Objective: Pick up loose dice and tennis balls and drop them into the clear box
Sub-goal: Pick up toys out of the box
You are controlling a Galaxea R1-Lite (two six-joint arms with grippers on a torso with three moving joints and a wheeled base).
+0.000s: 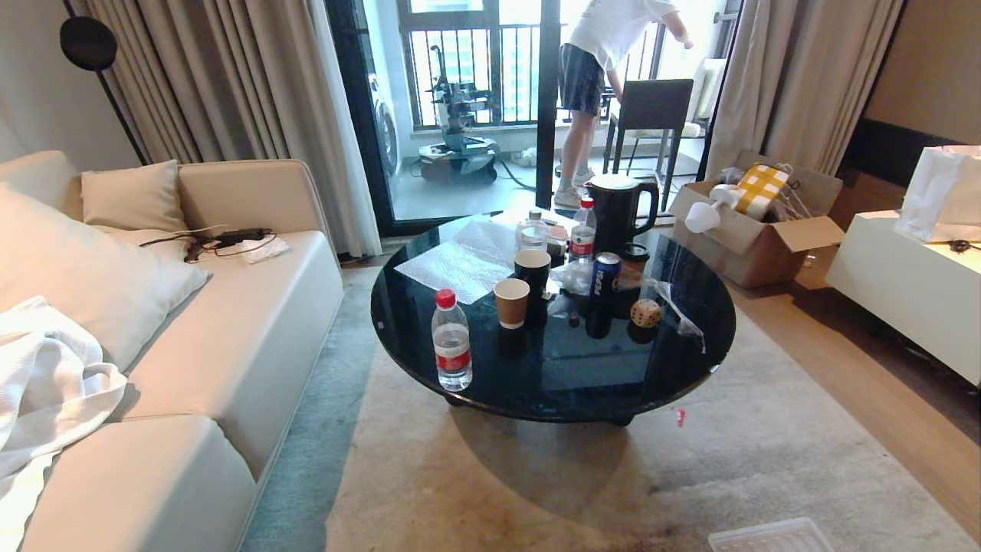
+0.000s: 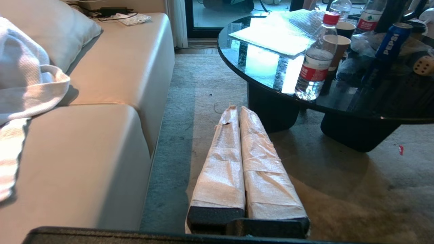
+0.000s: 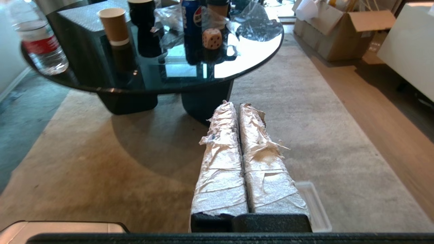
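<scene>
A pale beige die with dark pips sits on the round black glass table, right of centre; it also shows in both wrist views as the die and the die. The clear box lies on the carpet at the near right, partly under my right gripper as the box. No tennis balls are in view. My left gripper hangs shut and empty over the carpet between sofa and table. My right gripper is shut and empty, short of the table's near edge. Neither arm shows in the head view.
On the table stand a water bottle, a paper cup, a Pepsi can, a black kettle and crumpled plastic. A beige sofa fills the left; a cardboard box and white cabinet stand right. A person stands on the balcony.
</scene>
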